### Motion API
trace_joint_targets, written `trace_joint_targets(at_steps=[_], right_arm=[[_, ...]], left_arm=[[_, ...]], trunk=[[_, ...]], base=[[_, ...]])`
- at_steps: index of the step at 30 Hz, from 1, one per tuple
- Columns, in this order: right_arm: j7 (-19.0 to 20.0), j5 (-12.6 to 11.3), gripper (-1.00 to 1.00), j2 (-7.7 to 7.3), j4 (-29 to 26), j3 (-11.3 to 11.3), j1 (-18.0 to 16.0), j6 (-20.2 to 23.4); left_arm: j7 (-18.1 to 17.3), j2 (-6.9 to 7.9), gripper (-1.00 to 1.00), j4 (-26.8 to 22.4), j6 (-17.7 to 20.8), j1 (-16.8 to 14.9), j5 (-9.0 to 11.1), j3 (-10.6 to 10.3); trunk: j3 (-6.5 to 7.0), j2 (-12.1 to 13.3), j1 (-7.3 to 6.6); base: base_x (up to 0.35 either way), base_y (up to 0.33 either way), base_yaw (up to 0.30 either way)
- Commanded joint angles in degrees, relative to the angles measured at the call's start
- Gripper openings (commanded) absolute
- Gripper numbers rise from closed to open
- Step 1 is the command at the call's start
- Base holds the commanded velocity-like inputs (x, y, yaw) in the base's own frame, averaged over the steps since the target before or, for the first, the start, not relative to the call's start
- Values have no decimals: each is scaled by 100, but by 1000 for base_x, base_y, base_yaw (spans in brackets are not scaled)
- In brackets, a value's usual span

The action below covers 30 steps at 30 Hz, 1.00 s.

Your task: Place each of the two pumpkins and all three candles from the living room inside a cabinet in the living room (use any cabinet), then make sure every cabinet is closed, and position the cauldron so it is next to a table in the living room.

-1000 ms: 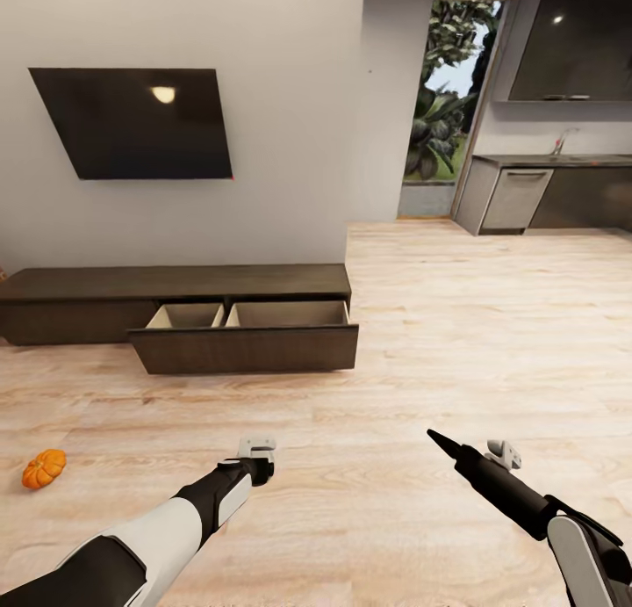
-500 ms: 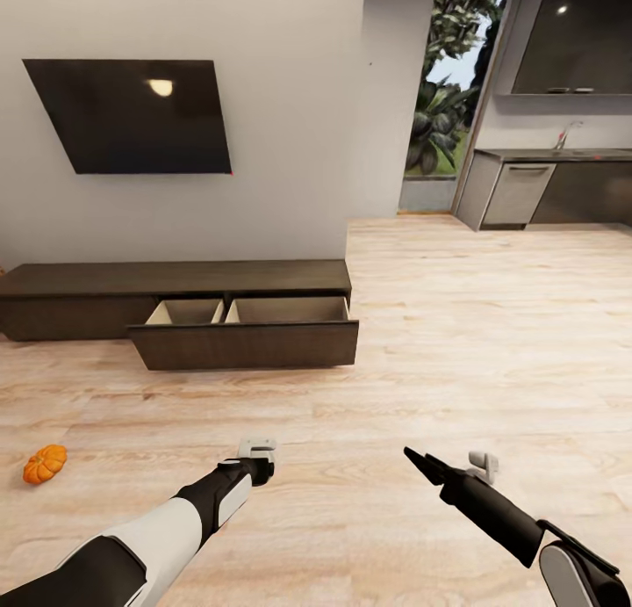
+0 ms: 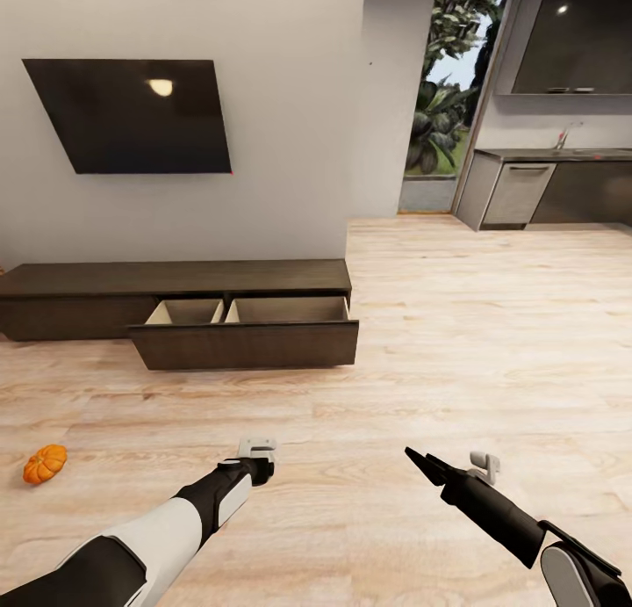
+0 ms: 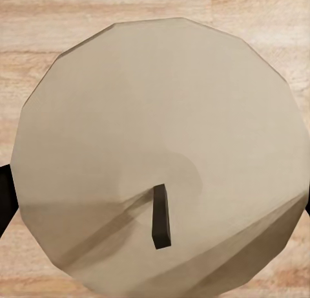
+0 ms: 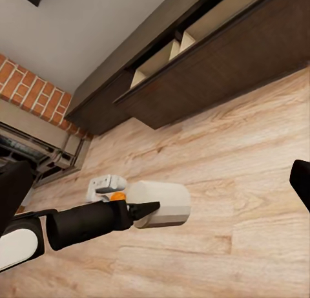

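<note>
Clamping a candle (image 4: pixel 161 149) in our left gripper (image 3: pixel 257 456), we see its beige top and dark wick right up close in the left wrist view; the right wrist view shows it as a pale cylinder at that gripper's tip. Right gripper (image 3: pixel 421 463) hangs w/ fingers apart, holding nothing. A pumpkin (image 3: pixel 45 464) sits on the floor at approx 9 o'clock. The cabinet (image 3: pixel 175 308) stands at 11 o'clock, drawer pulled out.

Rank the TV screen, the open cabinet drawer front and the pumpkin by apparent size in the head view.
1. TV screen, largest.
2. Open drawer front of the cabinet.
3. Pumpkin, by far the smallest, though it lies nearer the camera.
</note>
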Motion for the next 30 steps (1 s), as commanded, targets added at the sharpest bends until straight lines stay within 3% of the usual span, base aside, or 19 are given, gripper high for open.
trace_joint_targets(at_steps=[1,10,30], right_arm=[[7,-33,100,0,-1,-7,-4,43],[12,-33,100,0,-1,-9,-3,35],[-2,-31,100,0,-1,-9,-3,33]], left_arm=[[37,3,-100,-13,28,-2,45,-49],[37,26,-100,-178,26,5,45,-49],[-5,54,-100,-244,139,15,59,-49]], trunk=[[-5,-3,0],[-5,-3,0],[-5,-3,0]], base=[[0,0,0],[40,74,0],[200,142,0]])
